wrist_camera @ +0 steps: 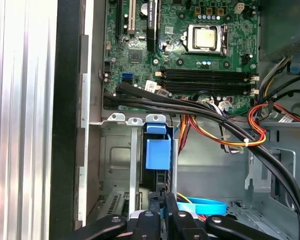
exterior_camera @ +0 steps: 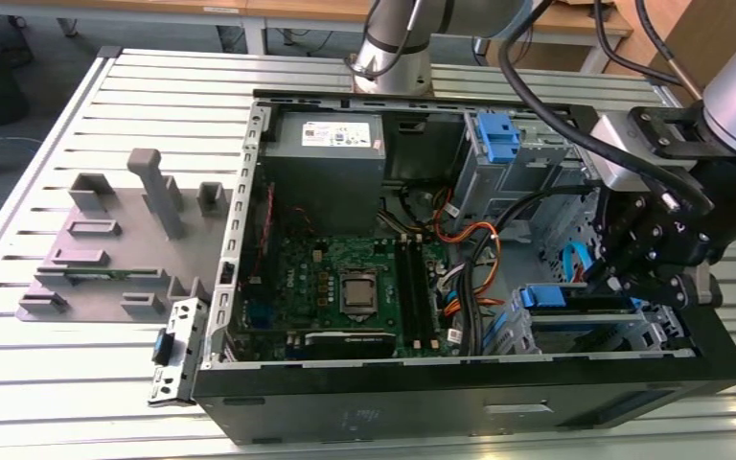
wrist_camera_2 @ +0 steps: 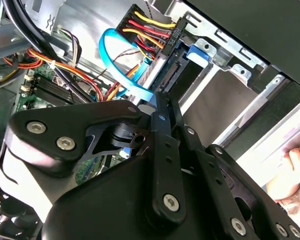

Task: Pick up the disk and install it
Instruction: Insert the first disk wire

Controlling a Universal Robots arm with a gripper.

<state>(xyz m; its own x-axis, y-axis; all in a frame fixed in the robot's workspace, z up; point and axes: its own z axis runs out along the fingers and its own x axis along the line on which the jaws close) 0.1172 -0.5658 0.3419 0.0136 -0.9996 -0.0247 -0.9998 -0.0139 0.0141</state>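
In the exterior view, an open computer case (exterior_camera: 471, 383) lies on a slatted metal surface (exterior_camera: 61, 144), and the hand (exterior_camera: 636, 283) reaches down into the drive cage at the corner of the case on the exterior view's right. The disk (exterior_camera: 579, 299) sits there on edge in the cage, its blue bracket along the top, right under the hand. This view also shows the grey power supply (exterior_camera: 330, 139) at the far end of the case, a tall blue latch (exterior_camera: 496, 134) beside it, the green motherboard (exterior_camera: 342, 278) in the middle, and a grey fixture plate (exterior_camera: 126, 240) on the surface outside the case.

The first wrist view looks straight down the hand (wrist_camera: 164, 200): its dark fingers (wrist_camera: 156, 200) stand close together over the top edge of the disk (wrist_camera: 158, 150), whose blue bracket stands in a slot of the metal cage (wrist_camera: 114, 155). They appear to be clenched on that edge, though the contact itself is hidden. Black cables (wrist_camera: 200, 112) cross between the cage and the motherboard (wrist_camera: 190, 45).

The second wrist view shows the disk's (wrist_camera_2: 175, 75) bare silver face and connector edge, a blue tab at its end, with a light-blue cable (wrist_camera_2: 119, 65) looping beside it. A person's fingers (wrist_camera_2: 295, 160) are over the slatted surface, clear of the case.
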